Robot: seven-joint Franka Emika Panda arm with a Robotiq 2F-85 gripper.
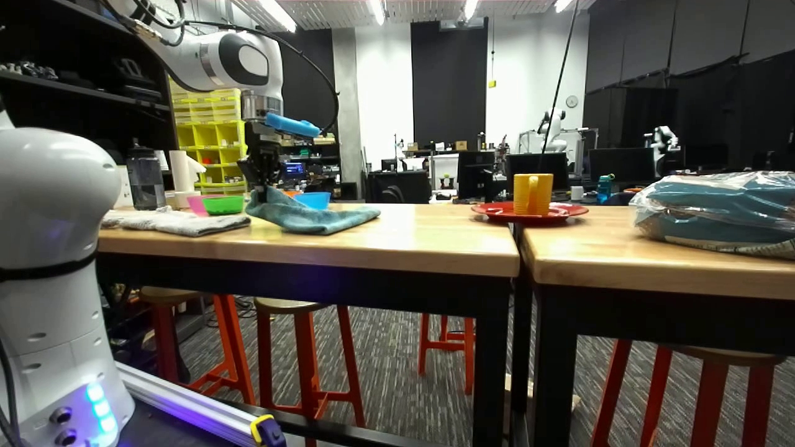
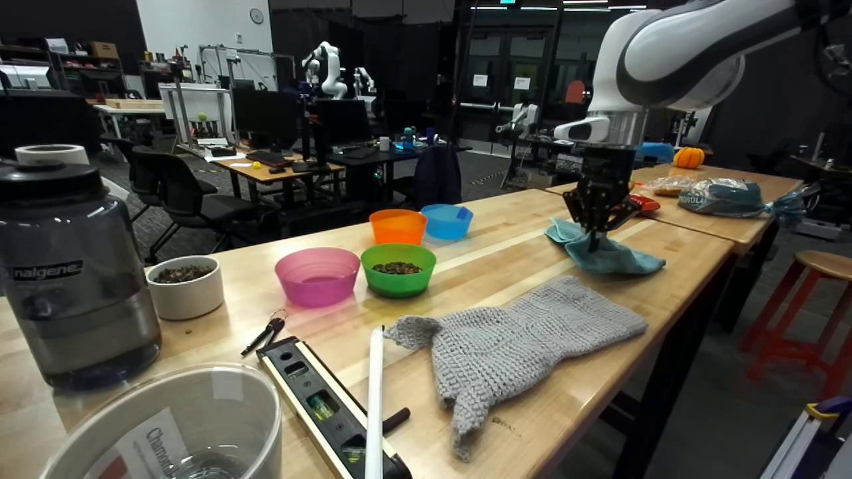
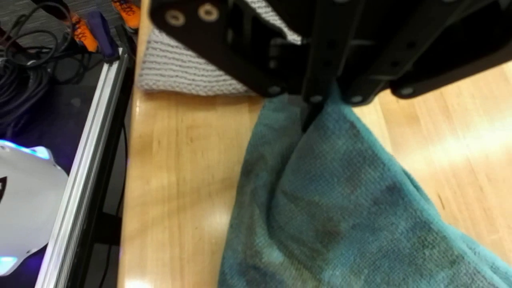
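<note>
My gripper (image 1: 262, 191) points straight down at the wooden table and is shut on a fold of a teal cloth (image 1: 313, 218). The cloth rises to the fingertips and its lower part rests on the table. In an exterior view the gripper (image 2: 595, 241) stands at the middle of the cloth (image 2: 619, 261), with a dark fingertip against it. In the wrist view the cloth (image 3: 340, 192) fans out, mottled blue-green, from the fingers (image 3: 320, 102). The very tips are partly hidden by the folds. A grey knitted cloth (image 2: 526, 339) lies beside it, apart.
Several coloured bowls stand nearby, among them a green bowl (image 2: 398, 273) and a pink bowl (image 2: 317, 278). A bottle (image 2: 73, 279), a white cup (image 2: 186, 293) and a level (image 2: 326, 406) lie farther along. A yellow mug (image 1: 532, 194) stands on a red plate (image 1: 562, 212) across the table joint.
</note>
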